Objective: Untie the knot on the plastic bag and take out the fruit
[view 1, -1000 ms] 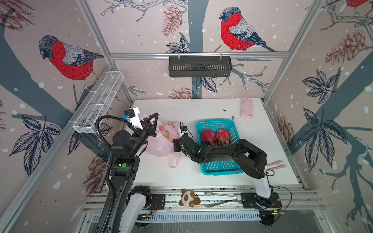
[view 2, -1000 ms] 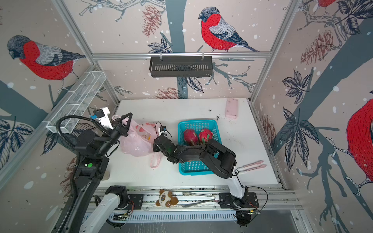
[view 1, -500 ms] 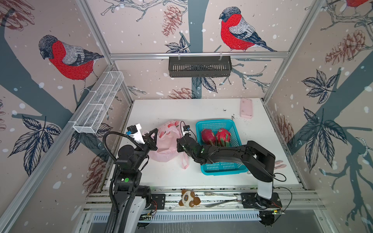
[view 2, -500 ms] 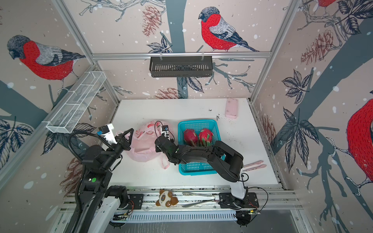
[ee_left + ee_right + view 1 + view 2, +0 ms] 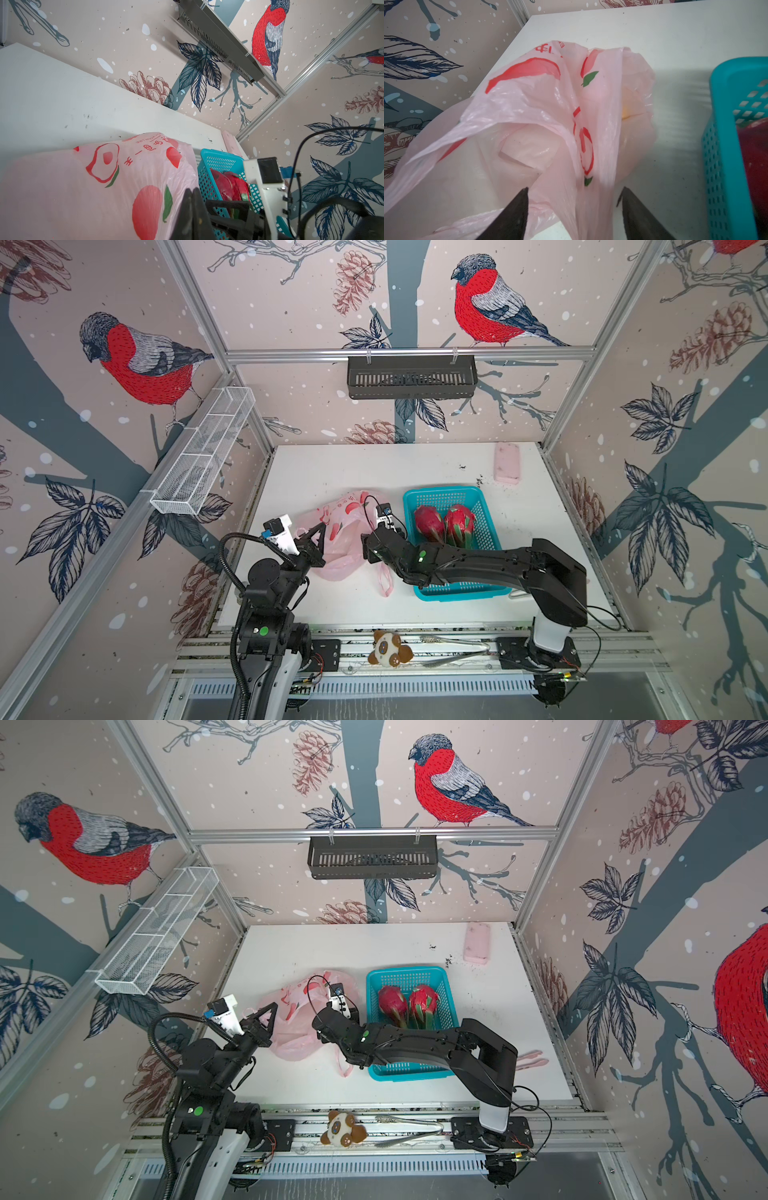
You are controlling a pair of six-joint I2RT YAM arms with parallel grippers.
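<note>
The pale-pink plastic bag sits on the white table just left of the teal basket. Its mouth gapes in the right wrist view, and the knot does not show. My left gripper is shut at the bag's left upper edge, pinching the thin plastic. My right gripper stands open, with a strip of the bag hanging loose between its fingers. Two dragon fruits lie in the basket. A yellowish shape shows through the bag's wall. One loop handle trails on the table.
The teal basket stands right of the bag, under my right arm. A solid pink block lies at the back right. A black wall basket and a white wire rack hang above. A plush toy sits on the front rail.
My right gripper has opened and let go of the bag's strip. My left gripper came down toward the front, and the bag sank and shifted right toward the basket.
</note>
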